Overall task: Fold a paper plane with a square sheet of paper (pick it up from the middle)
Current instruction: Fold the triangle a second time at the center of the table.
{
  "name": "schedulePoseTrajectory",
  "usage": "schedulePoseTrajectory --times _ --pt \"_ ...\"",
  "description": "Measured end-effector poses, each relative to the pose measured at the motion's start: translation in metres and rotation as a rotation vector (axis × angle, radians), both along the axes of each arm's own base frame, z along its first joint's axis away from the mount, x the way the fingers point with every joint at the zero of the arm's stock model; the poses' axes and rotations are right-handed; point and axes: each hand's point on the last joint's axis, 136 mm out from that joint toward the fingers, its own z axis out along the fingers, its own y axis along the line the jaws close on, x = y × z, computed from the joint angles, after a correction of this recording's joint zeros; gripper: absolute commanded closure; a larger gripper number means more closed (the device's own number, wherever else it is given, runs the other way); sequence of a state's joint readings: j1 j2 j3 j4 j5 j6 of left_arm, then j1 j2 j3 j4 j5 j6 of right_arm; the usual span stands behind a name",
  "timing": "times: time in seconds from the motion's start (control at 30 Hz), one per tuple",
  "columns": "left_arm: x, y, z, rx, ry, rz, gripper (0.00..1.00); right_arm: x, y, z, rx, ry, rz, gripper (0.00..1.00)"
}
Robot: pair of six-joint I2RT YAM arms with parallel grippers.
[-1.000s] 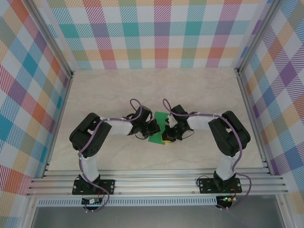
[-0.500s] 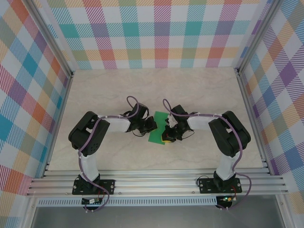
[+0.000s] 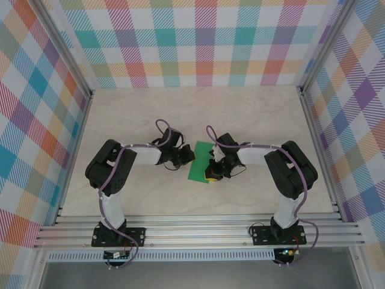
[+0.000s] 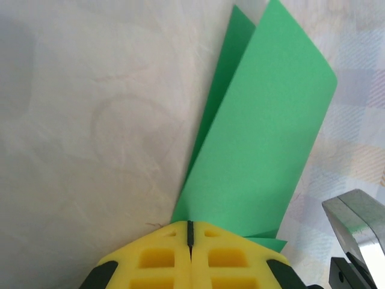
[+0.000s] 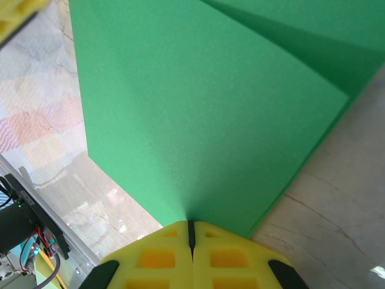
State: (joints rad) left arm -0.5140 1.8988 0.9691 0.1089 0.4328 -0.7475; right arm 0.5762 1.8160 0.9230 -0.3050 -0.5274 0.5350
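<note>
Green paper sheet (image 3: 200,164) lies at the middle of the table (image 3: 258,120), doubled into two loose layers. The left gripper (image 4: 189,232) and right gripper (image 5: 191,232) are each shut tight at one edge. This looks like an early stage, with the nose corners and wings not yet folded.

Left arm (image 3: 114,171) and right arm (image 3: 290,171) elbow inward (jaws pinched tight).
</note>
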Motion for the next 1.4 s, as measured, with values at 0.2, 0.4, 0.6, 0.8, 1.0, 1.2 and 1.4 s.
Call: schedulePoseTrajectory --times 0.2,0.4,0.6,0.8,1.0,1.2,1.4 --pt "0.022 0.022 0.003 0.041 -0.028 0.048 0.97 0.000 0.000 0.000 0.003 0.001 0.001 0.99" --pt "0.021 0.020 0.027 0.016 -0.057 0.034 0.95 0.000 0.001 0.001 0.004 0.001 0.001 0.99" --pt "0.005 -0.009 0.055 -0.056 -0.100 -0.054 0.98 0.000 0.001 0.001 0.003 0.001 0.001 0.98" --pt "-0.018 -0.032 0.043 -0.077 -0.054 -0.138 1.00 0.001 0.000 0.002 -0.005 0.004 -0.001 0.98" --pt "-0.028 -0.028 0.007 -0.036 0.029 -0.142 1.00 0.001 -0.001 0.002 -0.022 0.010 -0.003 0.98" --pt "-0.029 -0.025 -0.001 -0.017 0.029 -0.149 1.00 0.001 -0.003 0.003 -0.040 0.020 -0.005 0.96" --pt "-0.029 -0.025 -0.001 -0.016 0.024 -0.155 1.00 0.012 0.005 0.018 -0.018 -0.004 -0.004 0.94"
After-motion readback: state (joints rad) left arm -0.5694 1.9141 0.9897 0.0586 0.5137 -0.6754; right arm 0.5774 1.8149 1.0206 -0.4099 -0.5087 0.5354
